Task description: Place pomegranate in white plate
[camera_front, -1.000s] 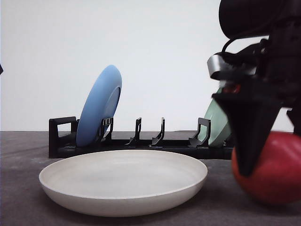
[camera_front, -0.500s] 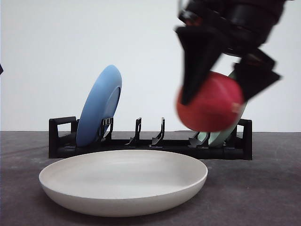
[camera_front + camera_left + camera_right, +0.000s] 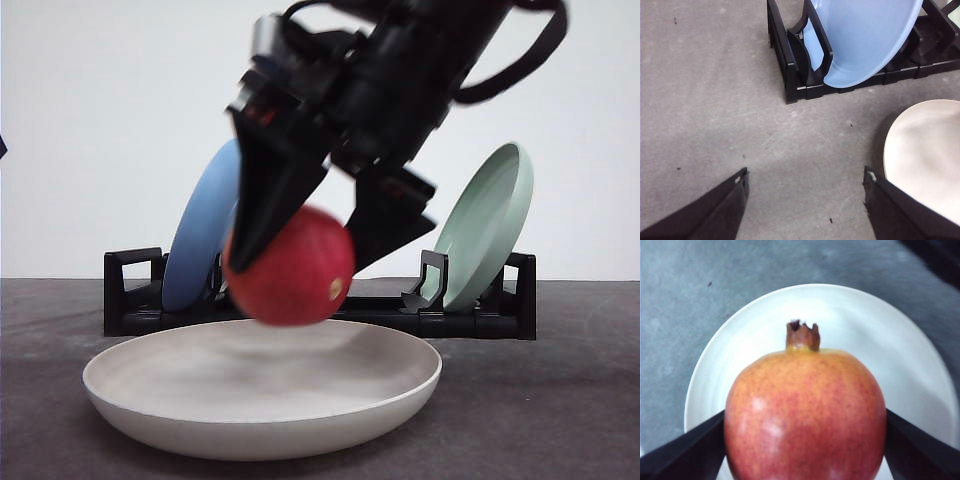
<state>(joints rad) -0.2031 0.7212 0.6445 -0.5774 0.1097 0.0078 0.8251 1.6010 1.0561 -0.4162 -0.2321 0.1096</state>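
a dark grey matte table (image 3: pixel 560 420) carries the white plate (image 3: pixel 200 415) in front and, just behind it, a black dish rack (image 3: pixel 130 300) set across the surface.

A second ago the pomegranate (image 3: pixel 290 268) sat low at the right edge of the front view, near the table, clamped in the right gripper (image 3: pixel 300 240). Half a second ago it was lifted, in front of the green plate (image 3: pixel 487 225). Now gripper and fruit have swung left and down, hanging just above the white plate (image 3: pixel 262 420). The green plate is uncovered.
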